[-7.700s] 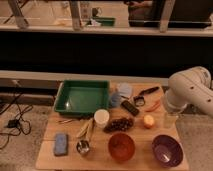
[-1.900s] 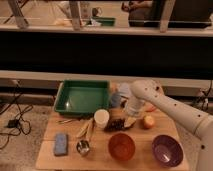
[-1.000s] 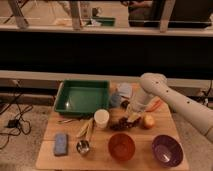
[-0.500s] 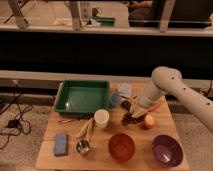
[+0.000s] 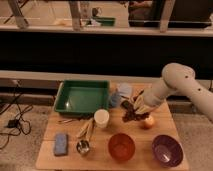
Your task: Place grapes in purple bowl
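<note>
The grapes [image 5: 130, 115], a dark lumpy bunch, hang from my gripper [image 5: 137, 107], which is shut on them well above the wooden table [image 5: 100, 160]. They are beside a round yellow-orange fruit [image 5: 148, 122], to its left. The purple bowl [image 5: 167, 149] stands at the table's front right corner, in front of and to the right of the gripper, and nothing shows in it. My white arm [image 5: 175, 82] reaches in from the right.
An orange-red bowl [image 5: 122, 146] stands left of the purple bowl. A white cup [image 5: 101, 118], a green tray [image 5: 82, 96], a blue sponge [image 5: 61, 143], a metal scoop [image 5: 83, 147] and a grey-blue object [image 5: 121, 93] are also on the table.
The gripper closed on the grapes, lifted them off the table and carried them a little to the right, toward the yellow-orange fruit.
</note>
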`<state>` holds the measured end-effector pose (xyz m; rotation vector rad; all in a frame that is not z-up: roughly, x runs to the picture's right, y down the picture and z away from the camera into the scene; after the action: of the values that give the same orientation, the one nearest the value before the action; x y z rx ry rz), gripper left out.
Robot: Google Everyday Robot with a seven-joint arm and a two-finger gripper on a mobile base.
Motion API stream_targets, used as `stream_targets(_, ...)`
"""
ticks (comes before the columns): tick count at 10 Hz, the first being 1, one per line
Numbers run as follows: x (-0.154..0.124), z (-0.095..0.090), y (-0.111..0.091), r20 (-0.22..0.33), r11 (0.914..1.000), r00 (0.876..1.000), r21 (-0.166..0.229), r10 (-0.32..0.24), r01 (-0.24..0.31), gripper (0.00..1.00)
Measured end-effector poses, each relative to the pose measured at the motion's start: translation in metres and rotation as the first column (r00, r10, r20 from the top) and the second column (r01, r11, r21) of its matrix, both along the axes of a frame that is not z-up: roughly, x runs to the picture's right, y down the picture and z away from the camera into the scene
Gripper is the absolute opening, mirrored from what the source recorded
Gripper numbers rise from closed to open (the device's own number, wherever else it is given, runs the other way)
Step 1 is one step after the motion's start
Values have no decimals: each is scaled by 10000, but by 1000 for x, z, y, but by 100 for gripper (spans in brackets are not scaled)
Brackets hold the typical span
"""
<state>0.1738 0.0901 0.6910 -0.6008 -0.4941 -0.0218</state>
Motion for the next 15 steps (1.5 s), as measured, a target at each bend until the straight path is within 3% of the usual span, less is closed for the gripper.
stream_targets(5,44,-19,-14,-1105,9953,9938,971,87,21,3)
stream_targets(15,122,-50,-6,-2459,9873,9683,1589,442,-48,3)
